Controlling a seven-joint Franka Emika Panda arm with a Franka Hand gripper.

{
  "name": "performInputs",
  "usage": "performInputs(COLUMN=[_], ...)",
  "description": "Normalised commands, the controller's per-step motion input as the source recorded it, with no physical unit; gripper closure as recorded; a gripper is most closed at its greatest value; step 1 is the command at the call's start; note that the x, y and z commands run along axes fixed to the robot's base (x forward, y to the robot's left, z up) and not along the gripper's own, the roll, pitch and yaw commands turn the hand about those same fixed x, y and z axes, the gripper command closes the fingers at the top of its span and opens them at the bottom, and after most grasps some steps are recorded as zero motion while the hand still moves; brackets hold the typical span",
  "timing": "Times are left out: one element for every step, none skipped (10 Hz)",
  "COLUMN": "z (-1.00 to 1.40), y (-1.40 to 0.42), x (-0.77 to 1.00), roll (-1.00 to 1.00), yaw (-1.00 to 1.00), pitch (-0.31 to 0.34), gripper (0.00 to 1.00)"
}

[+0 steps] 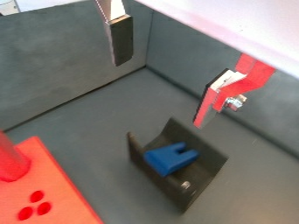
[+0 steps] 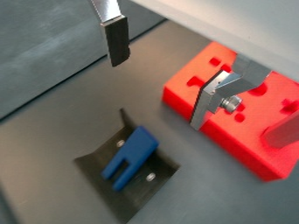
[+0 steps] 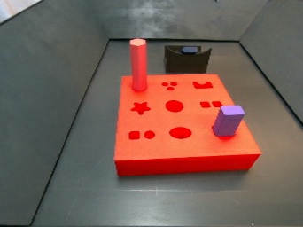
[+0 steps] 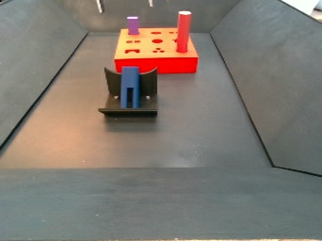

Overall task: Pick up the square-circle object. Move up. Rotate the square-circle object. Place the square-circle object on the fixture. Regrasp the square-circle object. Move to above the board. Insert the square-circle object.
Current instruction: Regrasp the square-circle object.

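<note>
In a side view the fixture stands on the dark floor, on the left and nearer than the board. The square-circle object rests on the fixture, leaning up against its tall back wall. Only the fixture is touching the square-circle object. Farther back and a little to the right sits the board, a big red slab with dark shapes cut into its top. A purple block stands on the left part of the board, and a tall red post stands on the right part. At the very top of that view, two thin silver tips show above the board; they are too small to make out well. In a wrist view the gripper hangs in the air above the fixture, well apart from the square-circle object. Its two fingers stand wide apart with nothing between them. One finger is a flat silver plate with a dark pad, and the same is true in both wrist views. In a side view the fixture shows only as a dark block behind the far edge of the board, and only the top of the square-circle object can be seen there.
</note>
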Motion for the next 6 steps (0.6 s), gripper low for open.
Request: performInputs(z=[0.0,0.01,0.0,0.0,0.0,0.0], y=[-0.02,-0.02,-0.01,-0.02,-0.02,-0.02], x=[-0.02,-0.01,0.0,0.01,0.03,0.04], roll=[1.0,1.0,1.0,1.0,1.0,1.0], yaw=[0.01,0.01,0.01,0.02,0.02,0.02], pitch=[-0.003,0.001,0.006,0.014,0.028,0.041], gripper=[0.0,0.0,0.0,0.0,0.0,0.0])
